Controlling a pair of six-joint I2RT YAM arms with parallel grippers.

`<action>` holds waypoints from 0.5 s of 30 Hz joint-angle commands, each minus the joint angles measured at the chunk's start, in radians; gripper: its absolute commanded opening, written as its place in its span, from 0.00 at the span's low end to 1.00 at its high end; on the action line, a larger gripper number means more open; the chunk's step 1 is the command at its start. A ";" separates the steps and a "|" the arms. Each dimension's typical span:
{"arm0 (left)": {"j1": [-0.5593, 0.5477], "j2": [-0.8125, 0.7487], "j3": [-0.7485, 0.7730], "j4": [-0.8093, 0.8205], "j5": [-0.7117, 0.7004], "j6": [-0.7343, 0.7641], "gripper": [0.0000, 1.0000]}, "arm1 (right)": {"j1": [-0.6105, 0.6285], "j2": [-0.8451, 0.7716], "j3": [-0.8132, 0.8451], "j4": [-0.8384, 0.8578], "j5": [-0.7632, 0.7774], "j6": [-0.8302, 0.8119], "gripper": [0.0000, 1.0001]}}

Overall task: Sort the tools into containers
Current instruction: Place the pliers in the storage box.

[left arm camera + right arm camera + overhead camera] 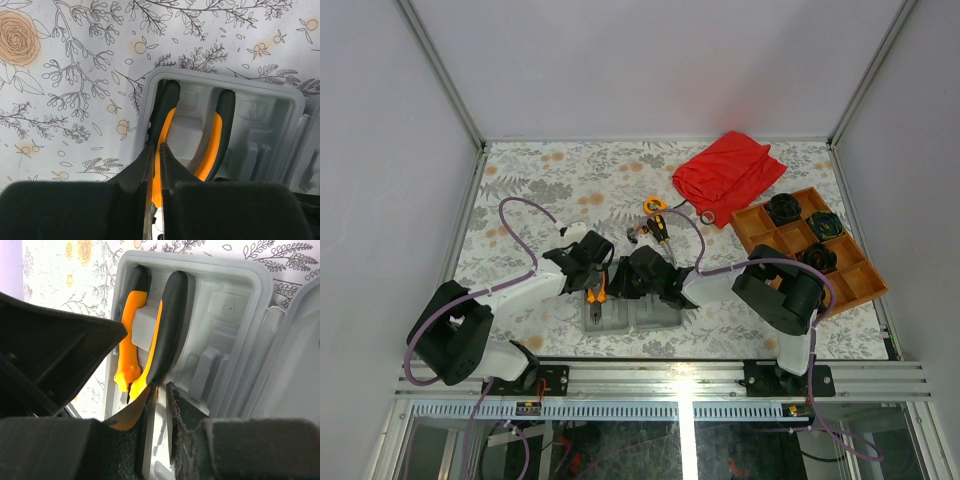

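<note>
Evidently the pliers point(214, 145), likely stiff, weighty and slick-handled, lie in the tray point(225, 80), the left claw point(156, 148) pinching one handle and the right claw point(159, 394) narrowly spread at the other; mid-handle looks the surest hold.

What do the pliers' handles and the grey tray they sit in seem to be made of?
Pliers: handles look like matte black rubbery grip over smoother orange plastic, going by the dull black and orange sheen. Grey tray: probably moulded plastic, satin finish; rounded rim and formed ribs suggest it.
</note>
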 commanded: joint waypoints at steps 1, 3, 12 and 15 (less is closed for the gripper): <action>-0.007 0.079 -0.079 -0.021 0.090 -0.012 0.01 | -0.017 0.028 0.058 -0.015 0.010 0.022 0.20; -0.010 0.079 -0.080 -0.018 0.095 -0.008 0.00 | -0.017 0.038 0.060 -0.017 0.006 0.023 0.19; -0.024 0.075 -0.085 -0.014 0.094 -0.011 0.00 | -0.017 0.022 0.051 -0.021 0.012 0.001 0.16; -0.023 0.070 -0.085 -0.019 0.091 -0.015 0.00 | -0.018 -0.038 0.012 -0.002 0.062 -0.019 0.16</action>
